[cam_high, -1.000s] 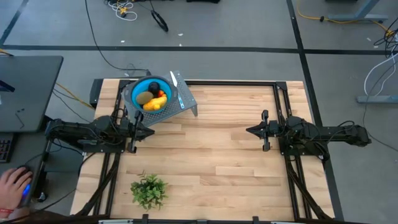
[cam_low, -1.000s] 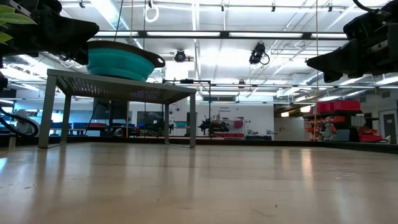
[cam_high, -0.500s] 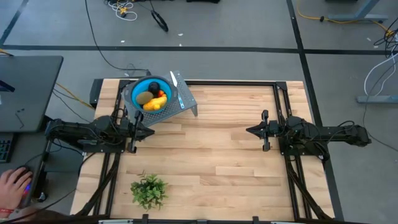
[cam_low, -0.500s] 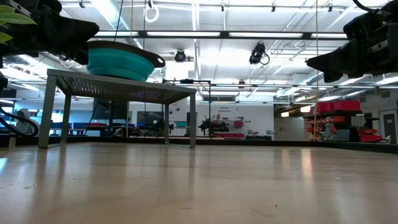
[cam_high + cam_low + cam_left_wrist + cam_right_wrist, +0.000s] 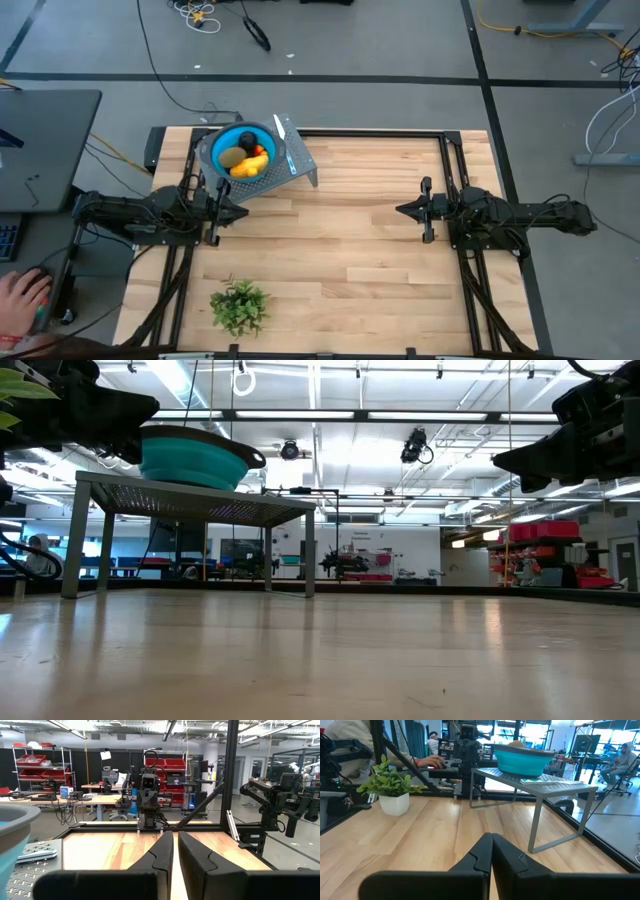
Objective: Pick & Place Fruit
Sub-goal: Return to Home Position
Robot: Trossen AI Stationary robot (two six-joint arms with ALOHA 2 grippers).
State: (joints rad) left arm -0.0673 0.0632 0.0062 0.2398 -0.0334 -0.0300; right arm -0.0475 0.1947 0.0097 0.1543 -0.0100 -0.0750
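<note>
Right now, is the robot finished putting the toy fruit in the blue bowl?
Nearly all done. The fruit sits in the blue bowl on the metal shelf. Nothing is in hand: the left gripper and right gripper hang empty over the table, fingers together. No fruit shows on the wood, only the plant. Nothing looks left but parking the arms.

I log: fruit (image 5: 248,165) in bowl (image 5: 212,146), bowl on shelf (image 5: 300,162), shelf at desk's (image 5: 370,250) far-left corner | plant (image 5: 240,306) near desk's near-left corner.
</note>
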